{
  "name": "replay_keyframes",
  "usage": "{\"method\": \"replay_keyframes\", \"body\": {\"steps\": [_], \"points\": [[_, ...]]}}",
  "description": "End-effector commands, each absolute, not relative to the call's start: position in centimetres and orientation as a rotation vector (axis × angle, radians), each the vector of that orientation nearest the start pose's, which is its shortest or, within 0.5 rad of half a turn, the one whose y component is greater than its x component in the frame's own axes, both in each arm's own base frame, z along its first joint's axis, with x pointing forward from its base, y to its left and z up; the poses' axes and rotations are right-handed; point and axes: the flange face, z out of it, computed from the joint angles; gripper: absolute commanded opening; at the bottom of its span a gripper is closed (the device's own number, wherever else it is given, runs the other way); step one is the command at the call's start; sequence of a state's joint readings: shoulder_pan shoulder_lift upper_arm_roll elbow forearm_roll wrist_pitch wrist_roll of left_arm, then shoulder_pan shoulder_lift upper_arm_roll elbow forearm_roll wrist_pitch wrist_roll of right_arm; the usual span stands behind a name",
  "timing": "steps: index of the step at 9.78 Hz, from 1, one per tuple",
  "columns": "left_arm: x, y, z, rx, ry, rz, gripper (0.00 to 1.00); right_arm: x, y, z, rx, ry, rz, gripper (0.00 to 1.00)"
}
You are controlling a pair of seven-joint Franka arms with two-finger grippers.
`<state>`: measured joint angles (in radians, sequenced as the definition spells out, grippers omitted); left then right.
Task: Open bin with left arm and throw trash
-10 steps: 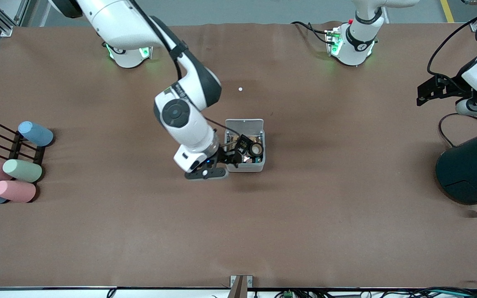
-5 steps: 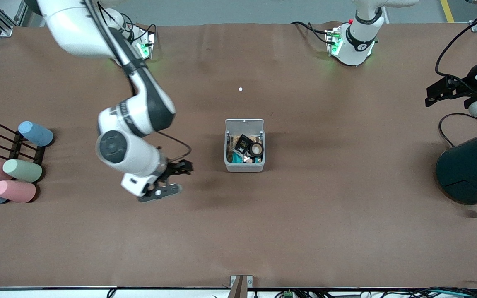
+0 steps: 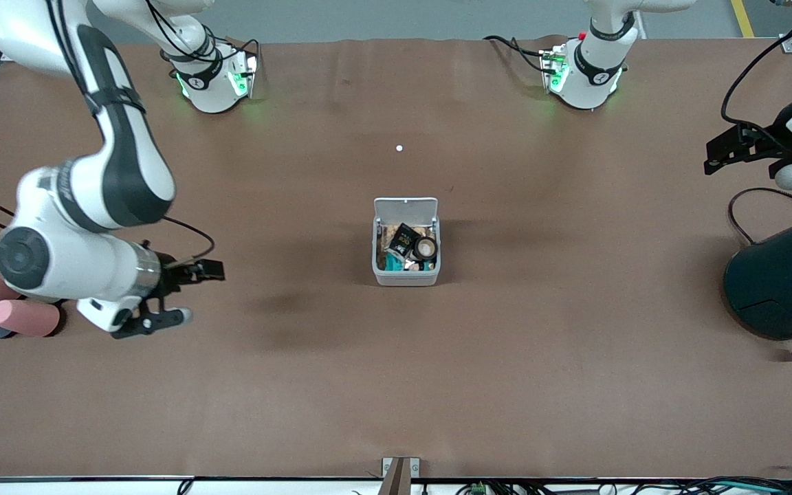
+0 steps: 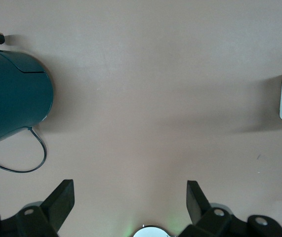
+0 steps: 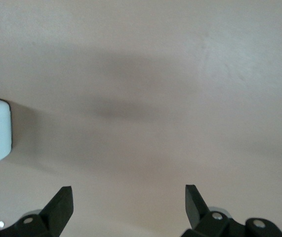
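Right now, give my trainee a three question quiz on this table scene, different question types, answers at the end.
1. True or false: the bin's lid is shut.
2. Which item lies in the bin? A) black packet B) pink cylinder C) white dot
3. Fill in: both the right tool and the left tool have fingers that are ____ and hold nothing.

Key:
1. False; it stands open.
2. A; the tape ring lies beside it.
3. Open.
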<state>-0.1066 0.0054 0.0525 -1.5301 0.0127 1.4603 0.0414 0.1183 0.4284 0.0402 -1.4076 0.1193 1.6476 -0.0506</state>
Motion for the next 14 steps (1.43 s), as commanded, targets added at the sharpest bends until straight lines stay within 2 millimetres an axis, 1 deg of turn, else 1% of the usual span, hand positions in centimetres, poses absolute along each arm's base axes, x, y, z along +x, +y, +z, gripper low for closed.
{"method": "replay_keyframes", "body": {"steps": [1,2,3,4,5,6,7,8,9,10,12,13,14], "points": [[54.2,-3.1,63.4,-3.132,0.175,0.135,1.00,62.7,6.9,49.8,-3.028,-0.192,0.281,1.00],[54.2,-4.7,64.0,-3.132,0.207,0.113,1.00,61.5,3.7,51.9,-3.039,-0.112,0.232,1.00],[54.2,-4.7,64.3,-3.133,0.200,0.104,1.00,60.5,1.3,54.3,-3.043,-0.055,0.178,1.00],[54.2,-4.3,64.3,-3.134,0.190,0.101,1.00,59.3,-1.3,56.4,-3.039,0.011,0.128,1.00],[54.3,-3.7,64.3,-3.136,0.183,0.101,1.00,57.7,-1.9,58.9,-3.036,0.022,0.071,1.00],[54.3,-3.8,64.3,-3.136,0.188,0.101,1.00,56.6,-2.3,60.7,-3.038,0.036,0.025,1.00],[54.3,-4.1,64.3,-3.135,0.195,0.104,1.00,55.6,-3.7,62.4,-3.050,0.066,-0.013,1.00],[54.3,-4.0,64.3,-3.134,0.193,0.104,1.00,55.4,-4.2,63.3,-3.059,0.073,-0.048,1.00],[54.3,-4.0,64.3,-3.134,0.195,0.101,1.00,55.3,-4.7,63.9,-3.087,0.073,-0.070,1.00],[54.3,-4.0,64.3,-3.134,0.195,0.099,1.00,55.0,-4.8,64.4,-3.091,0.075,-0.079,1.00],[54.4,-4.0,64.3,-3.150,0.191,0.102,1.00,55.0,-4.3,65.6,-3.089,0.061,-0.102,1.00],[54.4,-3.9,64.2,-3.155,0.187,0.104,1.00,54.5,-4.1,65.2,-3.087,0.055,-0.030,1.00],[54.5,-3.7,64.1,-3.157,0.183,0.105,1.00,54.4,-4.3,65.0,-3.088,0.059,-0.017,1.00]]}}
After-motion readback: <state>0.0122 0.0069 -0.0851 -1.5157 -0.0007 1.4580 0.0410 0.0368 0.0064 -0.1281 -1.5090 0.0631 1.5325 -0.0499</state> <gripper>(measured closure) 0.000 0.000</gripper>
